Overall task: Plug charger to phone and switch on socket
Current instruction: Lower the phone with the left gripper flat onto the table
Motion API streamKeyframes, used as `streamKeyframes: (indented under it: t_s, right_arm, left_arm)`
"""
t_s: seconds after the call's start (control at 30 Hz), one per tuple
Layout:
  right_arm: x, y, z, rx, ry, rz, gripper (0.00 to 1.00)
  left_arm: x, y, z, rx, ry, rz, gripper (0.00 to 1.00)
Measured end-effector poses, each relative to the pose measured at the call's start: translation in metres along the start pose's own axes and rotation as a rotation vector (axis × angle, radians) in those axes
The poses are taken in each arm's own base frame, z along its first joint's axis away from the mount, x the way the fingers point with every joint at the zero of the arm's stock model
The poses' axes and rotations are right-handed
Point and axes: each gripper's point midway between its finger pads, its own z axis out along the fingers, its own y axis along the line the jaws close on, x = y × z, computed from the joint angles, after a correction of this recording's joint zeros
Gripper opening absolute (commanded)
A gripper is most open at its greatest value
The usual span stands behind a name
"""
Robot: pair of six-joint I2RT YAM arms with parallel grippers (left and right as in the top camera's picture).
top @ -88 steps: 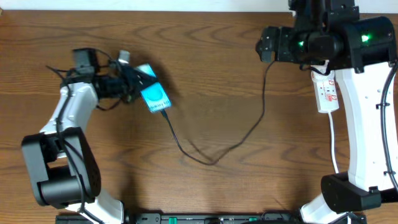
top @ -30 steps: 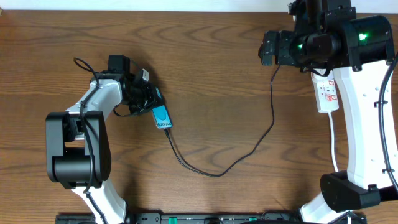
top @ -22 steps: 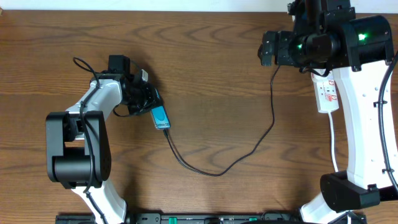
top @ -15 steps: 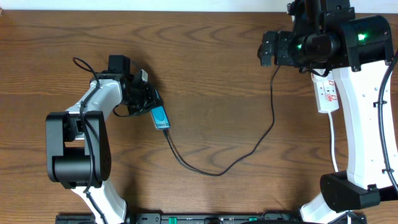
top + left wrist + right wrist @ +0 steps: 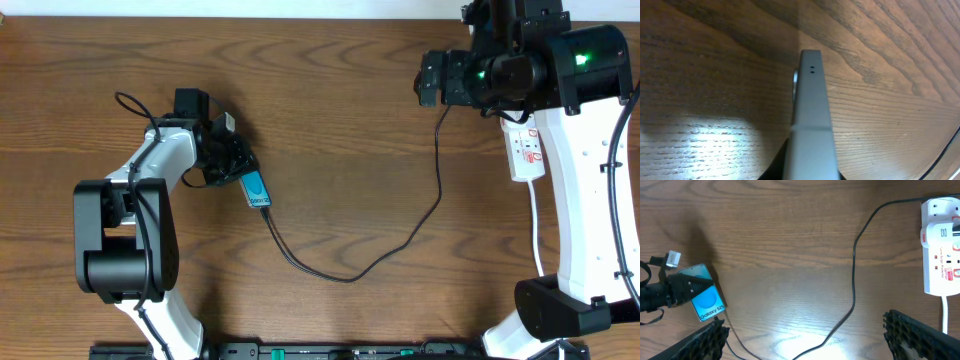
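The phone (image 5: pixel 257 188) shows its teal screen left of centre, held at its top end by my left gripper (image 5: pixel 228 157), which is shut on it. In the left wrist view the phone (image 5: pixel 810 115) is seen edge-on as a grey bar running out from between the dark fingers (image 5: pixel 777 172). The charger (image 5: pixel 350 279), a thin black cable, meets the phone's lower end, loops across the table and climbs to the far right. The white socket (image 5: pixel 525 150) lies partly under my right arm. My right gripper (image 5: pixel 430 78) hangs high and open, holding nothing. The right wrist view shows the phone (image 5: pixel 707 302), charger (image 5: pixel 854 280) and socket (image 5: pixel 940 255).
A thick white cord (image 5: pixel 537 235) runs from the socket toward the front edge along my right arm's white link (image 5: pixel 585 200). My left arm's base (image 5: pixel 224 351) stands at the front left. A small white tag (image 5: pixel 673 258) hangs off the left wrist's wiring.
Since about three seconds ago the left gripper has carried the phone a little toward the front and turned it. Over the last second it barely shifts. The right arm has not moved.
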Motion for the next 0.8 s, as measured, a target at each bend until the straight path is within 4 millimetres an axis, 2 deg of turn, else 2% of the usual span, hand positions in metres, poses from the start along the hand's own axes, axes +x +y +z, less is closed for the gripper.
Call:
streamKeyframes:
  t_s: [0.4,0.63,0.8]
  right_arm:
    - [0.000,0.000,0.000,0.000,0.000,0.000,0.99]
    - [0.000,0.000,0.000,0.000,0.000,0.000,0.99]
    - [0.000,0.000,0.000,0.000,0.000,0.000,0.99]
  left_arm:
    - [0.000,0.000,0.000,-0.002,-0.001,-0.002,0.07]
    - [0.004,0.007,0.012,-0.006,0.033,-0.023,0.07]
    - [0.004,0.004,0.014,0.018,0.039,-0.023,0.07]
